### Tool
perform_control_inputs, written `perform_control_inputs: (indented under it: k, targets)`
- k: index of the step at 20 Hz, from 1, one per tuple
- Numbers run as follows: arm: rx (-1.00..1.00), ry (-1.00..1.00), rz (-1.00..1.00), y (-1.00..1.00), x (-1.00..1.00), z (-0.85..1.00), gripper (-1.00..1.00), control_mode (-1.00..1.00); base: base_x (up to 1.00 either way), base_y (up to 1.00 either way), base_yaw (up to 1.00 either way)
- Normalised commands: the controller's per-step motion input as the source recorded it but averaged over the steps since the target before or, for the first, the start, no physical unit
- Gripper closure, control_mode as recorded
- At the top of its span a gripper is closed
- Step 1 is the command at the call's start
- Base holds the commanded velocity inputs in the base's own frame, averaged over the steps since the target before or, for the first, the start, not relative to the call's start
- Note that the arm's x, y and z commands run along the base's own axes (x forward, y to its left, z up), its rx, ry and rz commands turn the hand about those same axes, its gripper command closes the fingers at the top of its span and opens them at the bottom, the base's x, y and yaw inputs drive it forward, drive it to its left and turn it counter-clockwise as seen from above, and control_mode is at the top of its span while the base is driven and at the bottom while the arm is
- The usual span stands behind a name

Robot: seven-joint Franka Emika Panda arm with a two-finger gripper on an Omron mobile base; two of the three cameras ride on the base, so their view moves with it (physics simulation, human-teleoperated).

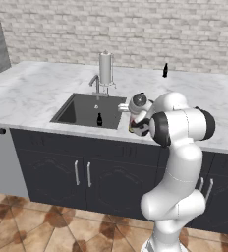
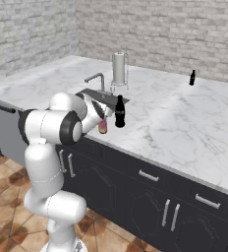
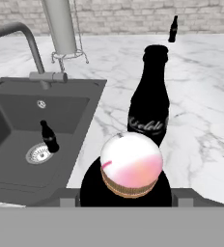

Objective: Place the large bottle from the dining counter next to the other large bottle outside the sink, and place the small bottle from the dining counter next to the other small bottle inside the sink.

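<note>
Simulated kitchen with a white, grey-veined marble tabletop (image 1: 32,93) over dark cabinets (image 1: 86,172), brick wall behind.

Gripper (image 3: 126,195) at the front edge of the tabletop, just right of the sink (image 1: 81,110), partly closed around the large bottle from the dining counter (image 3: 131,164). Seen end-on from the hand camera as a rounded pink-to-white body with an orange-brown rim, sitting directly between the gripper's jaws. From the right base camera, a pink-orange patch (image 2: 102,127) showing at the gripper, close above the tabletop; whether touching the surface cannot be told.

Just beyond the gripper, standing upright on the marble outside the sink: the other large bottle (image 3: 150,91), all dark with a narrow neck and pale lettering on its body. Close beside the held bottle; contact between the two unclear.

To the gripper's left, down in the dark basin: a small dark bottle (image 3: 48,136) standing next to the round drain (image 3: 38,153).

Further away and left of the gripper: grey metal faucet (image 3: 29,46) at the back of the sink, with an upright paper towel roll on a wire holder (image 3: 61,26) behind it.

Far beyond the gripper, near the back wall: another small dark bottle (image 3: 173,29) standing alone on the tabletop.
</note>
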Motion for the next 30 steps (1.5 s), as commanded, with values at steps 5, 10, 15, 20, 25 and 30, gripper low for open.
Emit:
perform_control_inputs:
  k: [5, 10, 15, 20, 25, 30]
  targets:
    - [0.00, -0.05, -0.04, 0.01, 0.00, 0.00, 1.00, -1.00, 0.00, 0.00, 0.00]
    - [0.00, -0.01, -0.03, 0.06, 0.00, -0.25, 1.00, -1.00, 0.00, 0.00, 0.00]
    - [0.00, 0.00, -0.02, 0.05, 0.00, -0.32, 1.00, -1.00, 0.00, 0.00, 0.00]
    - [0.00, -0.02, -0.03, 0.00, 0.00, -0.10, 1.00, -1.00, 0.00, 0.00, 0.00]
    - [0.00, -0.05, -0.05, 0.00, 0.00, 0.00, 1.00, -1.00, 0.00, 0.00, 0.00]
    - [0.01, -0.01, -0.05, 0.00, 0.15, -0.03, 1.00, -1.00, 0.00, 0.00, 0.00]
